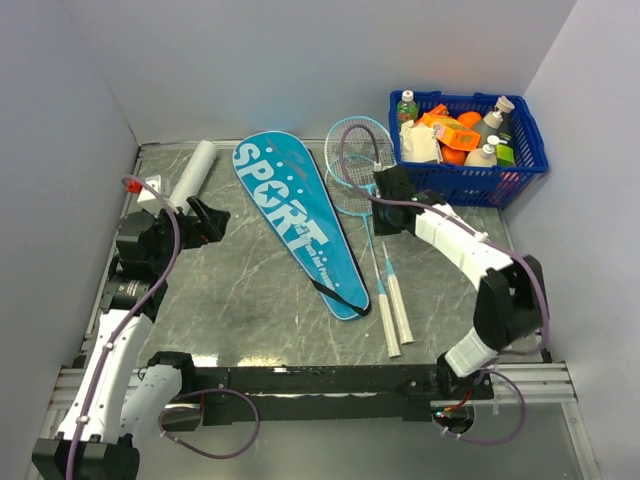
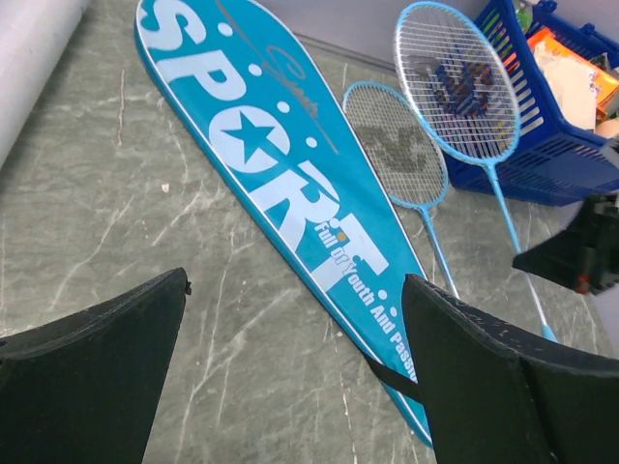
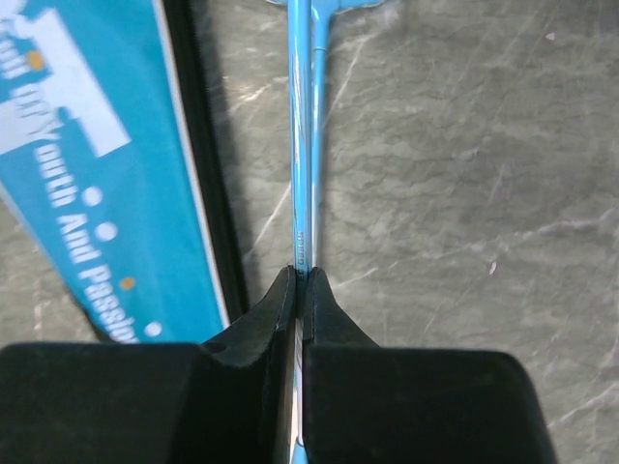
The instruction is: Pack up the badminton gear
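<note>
**Left hand wide and empty, right hand pinched on a racket shaft**

Starting on your left, the left arm climbs from its base at the near edge, bends at the elbow and leans toward the far-left part of the table (image 1: 250, 290). The left gripper (image 1: 207, 222) points rightward and slightly down. Its jaws are spread fully apart with nothing held. In its wrist view the two black fingers (image 2: 97, 338) frame bare marble and the lower part of the bag. A white tube (image 1: 192, 172) lies just beyond that gripper, toward the back wall.

At mid-table you have the teal bag (image 1: 300, 225) lying flat with the SPORT lettering up. Its rounded end is toward the back wall and its narrow end slants right as it comes toward you.

Just right of the bag are the two rackets (image 1: 360, 165), one lying on the table and the other held up above it. Their heads overlap at the far side, and the white handles are side by side near the front rail.

The right arm rises from its base to an elbow out at the right. Its white forearm then reaches left and forward over the rackets. The right gripper (image 3: 300, 280) is closed tight on a racket shaft (image 3: 301, 145) — two shafts run almost on top of each other there, and it holds the upper one.

Far right, in the back corner, stands the blue basket (image 1: 520, 165), just beside the racket heads.
</note>
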You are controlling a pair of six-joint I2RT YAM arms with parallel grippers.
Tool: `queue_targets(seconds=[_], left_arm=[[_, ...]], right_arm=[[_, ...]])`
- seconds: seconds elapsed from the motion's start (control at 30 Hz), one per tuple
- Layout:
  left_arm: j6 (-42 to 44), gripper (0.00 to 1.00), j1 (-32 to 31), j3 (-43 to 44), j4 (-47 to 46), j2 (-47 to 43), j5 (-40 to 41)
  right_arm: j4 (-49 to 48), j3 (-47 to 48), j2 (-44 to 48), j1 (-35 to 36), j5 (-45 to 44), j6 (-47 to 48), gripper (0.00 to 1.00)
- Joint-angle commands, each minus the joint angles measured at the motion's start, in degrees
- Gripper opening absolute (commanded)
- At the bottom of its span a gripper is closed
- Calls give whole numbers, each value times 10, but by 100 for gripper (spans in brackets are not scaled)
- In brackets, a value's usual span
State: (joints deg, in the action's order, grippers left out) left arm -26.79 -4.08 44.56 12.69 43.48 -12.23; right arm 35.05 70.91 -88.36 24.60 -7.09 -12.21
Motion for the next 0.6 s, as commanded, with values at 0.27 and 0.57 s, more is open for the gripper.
queue_targets(seconds=[0.27,0.57], left_arm=[[-54,96,2,-8,-46,61,-27],[-104,96,-1,-35,-89,132,-24]], right_arm=[[-40,62,-139,-63,34,25,0],[-31,74,-103,-60,7,18,59]])
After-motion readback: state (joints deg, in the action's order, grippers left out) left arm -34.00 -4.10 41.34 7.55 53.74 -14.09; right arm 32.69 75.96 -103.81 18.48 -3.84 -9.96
